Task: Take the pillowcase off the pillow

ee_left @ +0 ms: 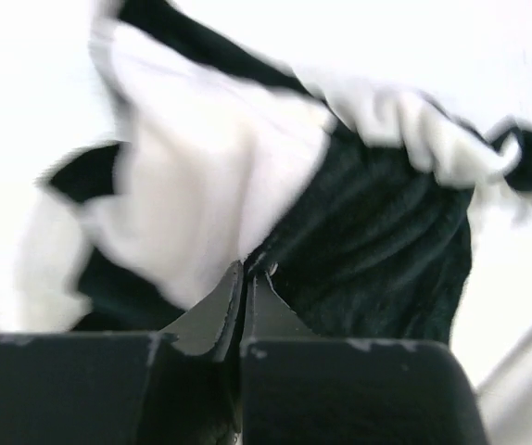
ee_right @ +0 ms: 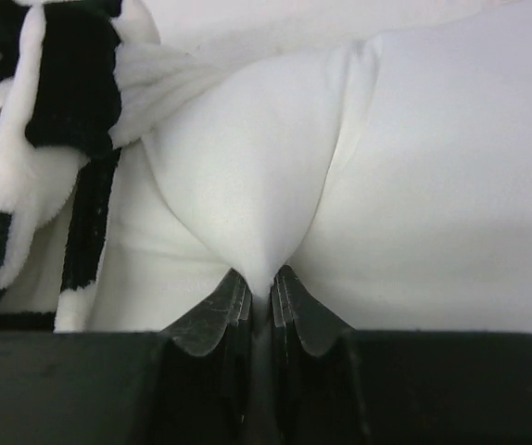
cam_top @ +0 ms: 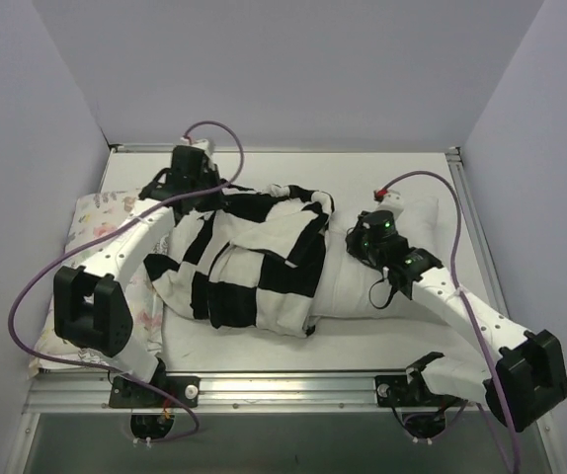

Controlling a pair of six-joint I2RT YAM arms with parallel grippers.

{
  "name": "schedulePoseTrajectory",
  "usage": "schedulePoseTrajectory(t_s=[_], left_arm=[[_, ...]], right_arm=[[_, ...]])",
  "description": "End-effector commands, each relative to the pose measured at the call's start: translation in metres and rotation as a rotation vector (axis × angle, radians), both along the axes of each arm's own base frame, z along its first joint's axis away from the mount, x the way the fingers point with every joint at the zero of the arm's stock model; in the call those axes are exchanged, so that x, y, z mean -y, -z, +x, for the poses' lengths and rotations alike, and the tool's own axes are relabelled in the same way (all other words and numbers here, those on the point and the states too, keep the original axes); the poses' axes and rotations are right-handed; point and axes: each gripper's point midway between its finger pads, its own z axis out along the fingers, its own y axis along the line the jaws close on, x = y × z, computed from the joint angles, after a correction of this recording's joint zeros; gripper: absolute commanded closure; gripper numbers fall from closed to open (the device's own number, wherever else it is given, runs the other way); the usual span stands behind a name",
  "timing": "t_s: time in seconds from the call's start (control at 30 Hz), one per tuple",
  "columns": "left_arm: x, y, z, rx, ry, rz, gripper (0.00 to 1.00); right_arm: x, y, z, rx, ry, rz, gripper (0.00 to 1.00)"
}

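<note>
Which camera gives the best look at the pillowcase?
Top external: nearly all the bunched pillowcase shows, partly off the pillow. Left wrist shows only a blurred fold in the left hand; right wrist, just an edge at left.

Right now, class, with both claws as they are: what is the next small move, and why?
Probably the left claw should draw the pillowcase a little leftward while the right claw holds. The left is shut on checkered cloth, the right on a pinch of bare pillow, whose right end is uncovered while the case bunches over the rest.
</note>
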Motion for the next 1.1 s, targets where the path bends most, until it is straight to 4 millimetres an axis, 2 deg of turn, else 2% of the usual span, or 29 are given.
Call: schedulePoseTrajectory(t_s=[0.0,0.03,0.07,0.1,0.17,0.2,0.3,0.33,0.4,0.43,0.5,0.53,0.57,0.63,0.7,0.77,0.83,0.87,0.97,1.0,1.07], left_arm=[[-0.11,-0.069,0.009,0.126,-0.322,-0.021,1.0],[-0.125,-0.086,0.005,0.162,-0.359,-0.037,1.0],[-0.157,-0.096,0.005,0.181,-0.44,-0.051,1.0],[-0.173,-0.103,0.003,0.195,-0.48,-0.063,1.0],[-0.195,-0.121,-0.006,0.235,-0.538,-0.087,1.0],[-0.212,-0.128,-0.009,0.254,-0.584,-0.088,1.0],[-0.179,-0.153,-0.009,0.316,-0.434,-0.169,1.0],[-0.183,-0.154,-0.014,0.314,-0.472,-0.137,1.0],[-0.194,-0.157,-0.019,0.323,-0.523,-0.116,1.0],[-0.214,-0.158,-0.025,0.324,-0.58,-0.112,1.0],[-0.235,-0.162,-0.034,0.332,-0.663,-0.157,1.0],[-0.258,-0.168,-0.045,0.356,-0.734,-0.171,1.0],[-0.263,-0.172,-0.049,0.368,-0.748,-0.192,1.0],[-0.275,-0.179,-0.06,0.39,-0.789,-0.188,1.0],[-0.287,-0.18,-0.066,0.391,-0.843,-0.182,1.0],[-0.281,-0.171,-0.06,0.369,-0.811,-0.215,1.0],[-0.26,-0.159,-0.045,0.334,-0.708,-0.276,1.0],[-0.243,-0.15,-0.04,0.307,-0.648,-0.28,1.0],[-0.207,-0.134,-0.027,0.273,-0.524,-0.222,1.0],[-0.18,-0.125,-0.024,0.251,-0.459,-0.216,1.0],[-0.164,-0.116,-0.021,0.236,-0.415,-0.207,1.0]], right_arm=[[0.077,0.022,-0.034,-0.215,0.132,-0.13,1.0],[0.083,0.011,-0.033,-0.201,0.145,-0.112,1.0],[0.087,-0.004,-0.028,-0.176,0.156,-0.089,1.0],[0.1,-0.014,-0.024,-0.164,0.195,-0.067,1.0],[0.109,-0.036,-0.02,-0.131,0.215,-0.035,1.0],[0.115,-0.043,-0.018,-0.12,0.232,-0.019,1.0],[0.1,-0.062,-0.019,-0.085,0.165,0.04,1.0],[0.097,-0.065,-0.022,-0.072,0.164,0.029,1.0],[0.102,-0.068,-0.024,-0.058,0.182,0.011,1.0],[0.107,-0.068,-0.024,-0.063,0.189,0.0,1.0],[0.115,-0.071,-0.025,-0.07,0.207,-0.01,1.0],[0.119,-0.074,-0.025,-0.07,0.219,-0.012,1.0],[0.128,-0.076,-0.024,-0.069,0.245,0.011,1.0],[0.135,-0.085,-0.021,-0.064,0.258,0.053,1.0],[0.147,-0.088,-0.019,-0.066,0.292,0.084,1.0],[0.149,-0.093,-0.018,-0.061,0.306,0.1,1.0],[0.141,-0.095,-0.017,-0.06,0.276,0.131,1.0],[0.136,-0.093,-0.016,-0.065,0.26,0.137,1.0],[0.115,-0.086,-0.014,-0.084,0.174,0.09,1.0],[0.098,-0.083,-0.018,-0.09,0.116,0.066,1.0],[0.083,-0.082,-0.018,-0.073,0.066,0.054,1.0]])
